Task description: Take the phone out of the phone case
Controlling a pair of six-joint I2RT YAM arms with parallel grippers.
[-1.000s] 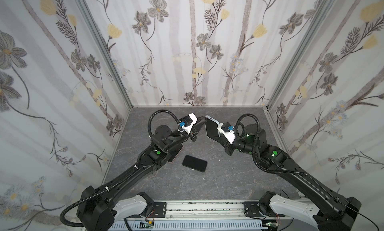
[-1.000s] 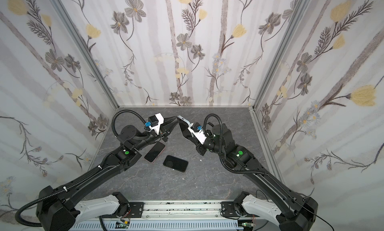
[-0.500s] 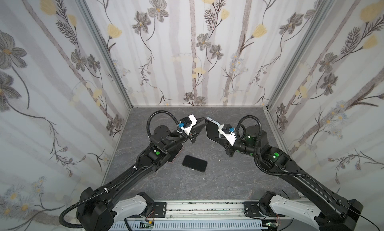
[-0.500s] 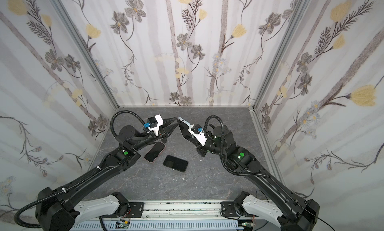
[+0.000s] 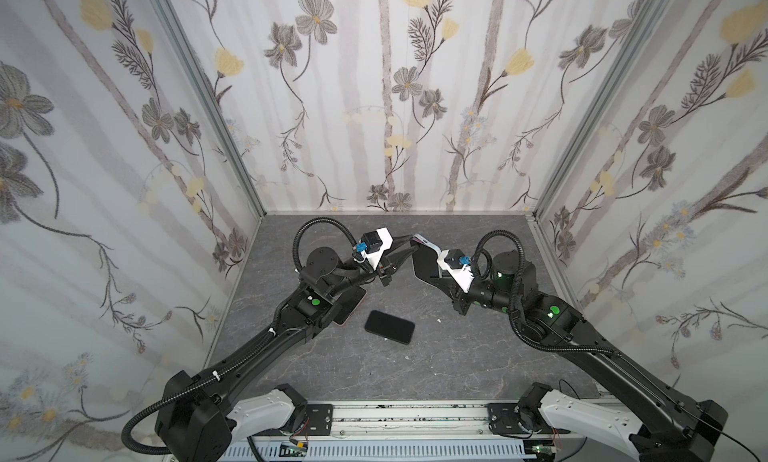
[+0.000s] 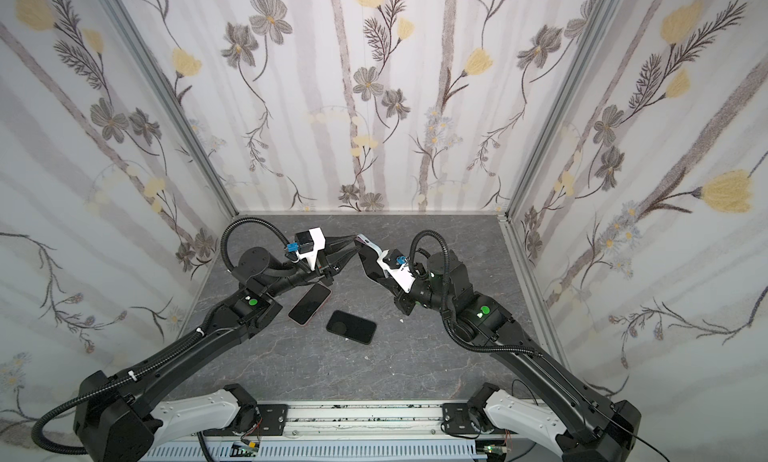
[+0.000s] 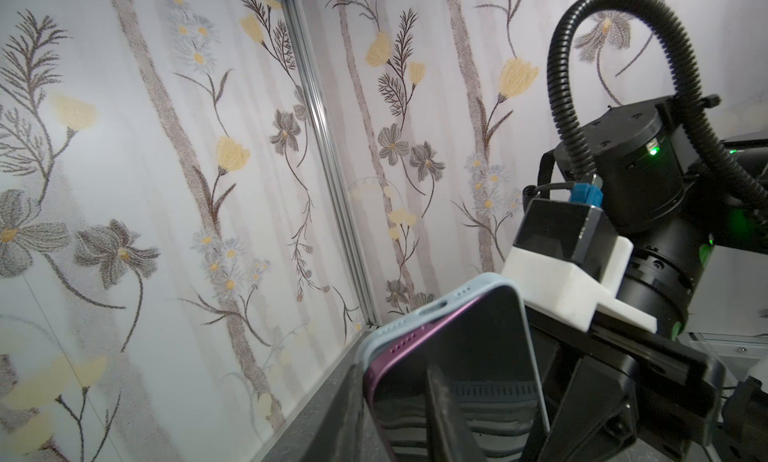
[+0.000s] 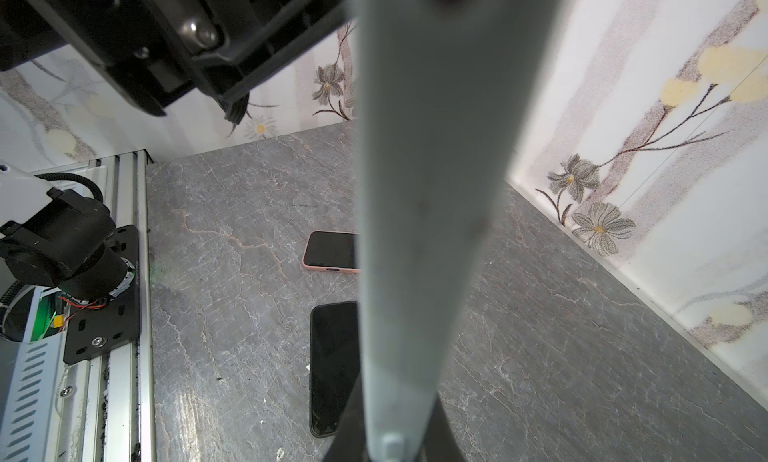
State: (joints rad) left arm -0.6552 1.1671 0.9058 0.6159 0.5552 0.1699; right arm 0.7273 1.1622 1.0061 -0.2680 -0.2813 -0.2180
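Held the pale blue phone case (image 7: 469, 285) aloft, well above the grey surface (image 6: 436, 356), pinched at its lower end in the right tool (image 8: 390, 439). Set the left tool (image 7: 392, 377), jaws narrowly parted, astride the upper corner by the port (image 7: 432, 305), with the purple phone (image 7: 457, 356) standing proud of the case rim there yet otherwise seated inside; could not tell clamped from merely touching. Judged extraction barely begun: one corner freed, remaining edges and the full withdrawal left to do; left a pink-cased phone (image 6: 309, 304) and a black phone (image 6: 351, 327) lying untouched on the surface below.
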